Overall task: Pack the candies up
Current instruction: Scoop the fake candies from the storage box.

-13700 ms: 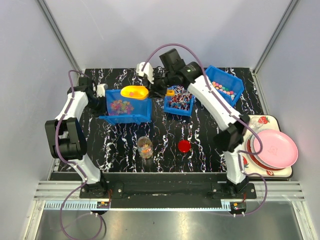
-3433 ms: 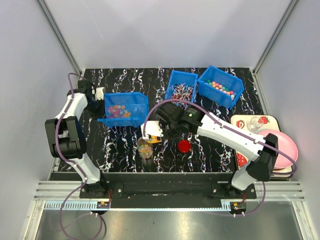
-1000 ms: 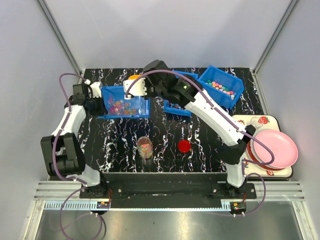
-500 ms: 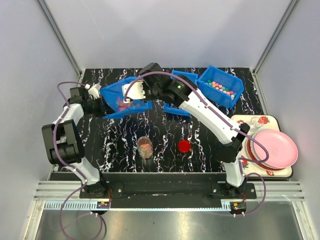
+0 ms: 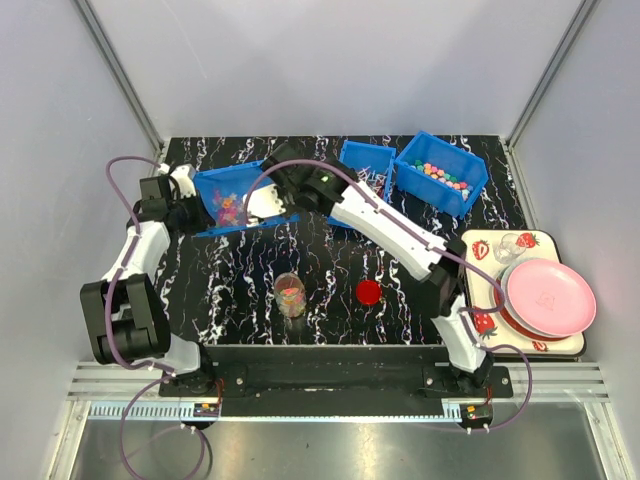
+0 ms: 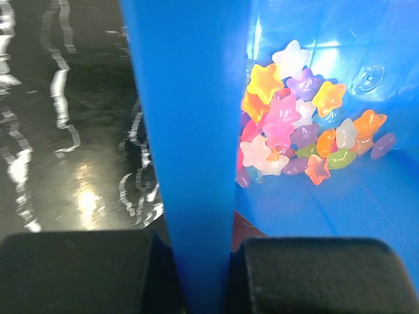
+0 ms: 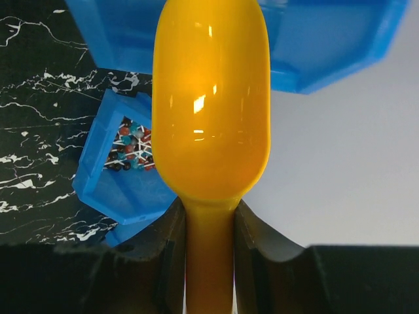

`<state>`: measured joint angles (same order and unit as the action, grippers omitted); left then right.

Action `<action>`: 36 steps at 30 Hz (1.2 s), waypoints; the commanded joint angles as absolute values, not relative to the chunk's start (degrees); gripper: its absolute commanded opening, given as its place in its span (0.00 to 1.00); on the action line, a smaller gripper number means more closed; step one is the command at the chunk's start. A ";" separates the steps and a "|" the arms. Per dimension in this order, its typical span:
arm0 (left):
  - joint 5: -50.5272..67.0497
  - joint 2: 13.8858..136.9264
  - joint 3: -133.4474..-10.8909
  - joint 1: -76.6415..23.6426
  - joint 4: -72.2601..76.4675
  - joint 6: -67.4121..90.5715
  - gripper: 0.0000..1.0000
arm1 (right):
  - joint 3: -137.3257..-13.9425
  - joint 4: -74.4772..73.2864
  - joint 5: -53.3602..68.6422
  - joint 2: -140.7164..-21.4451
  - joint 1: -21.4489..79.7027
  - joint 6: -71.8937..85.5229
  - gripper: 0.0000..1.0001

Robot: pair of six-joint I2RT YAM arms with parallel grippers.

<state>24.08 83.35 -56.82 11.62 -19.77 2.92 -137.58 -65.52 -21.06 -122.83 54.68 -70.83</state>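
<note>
My left gripper [image 5: 188, 207] [image 6: 200, 261] is shut on the left wall of a blue bin [image 5: 240, 180] [image 6: 196, 131] and holds it tilted. Star-shaped orange, pink and yellow candies [image 5: 228, 208] [image 6: 298, 134] lie heaped in it. My right gripper [image 5: 258, 203] [image 7: 209, 252] is shut on the handle of a yellow scoop [image 7: 211, 98] and holds it high above the table. No candy shows on the scoop. A small clear jar [image 5: 290, 295] holding some candies stands at the table's front middle. A flat red lid [image 5: 369, 292] lies to its right.
A second blue bin [image 5: 362, 165] [image 7: 124, 176] with red-and-white wrapped sweets stands behind the right arm. A third blue bin [image 5: 442, 172] of small coloured balls is at the back right. Stacked pink plates [image 5: 545, 295] on a tray sit at the right edge.
The right gripper with the scoop has turned nearly in place. The left arm keeps its hold and has shifted the bin slightly.
</note>
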 commanded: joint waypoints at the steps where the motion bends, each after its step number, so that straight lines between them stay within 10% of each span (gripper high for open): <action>1: 17.77 79.54 -57.57 11.08 -14.94 4.31 0.00 | -142.11 -66.36 -24.43 -126.91 55.28 -74.97 0.00; 36: 16.43 67.41 -50.45 3.25 -12.39 0.44 0.00 | -152.06 -53.62 -5.19 -149.50 54.23 -74.10 0.00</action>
<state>6.50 72.71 -49.93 4.12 -21.93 0.60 -152.66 -58.39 -11.73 -147.06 54.92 -78.13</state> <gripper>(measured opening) 0.117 0.338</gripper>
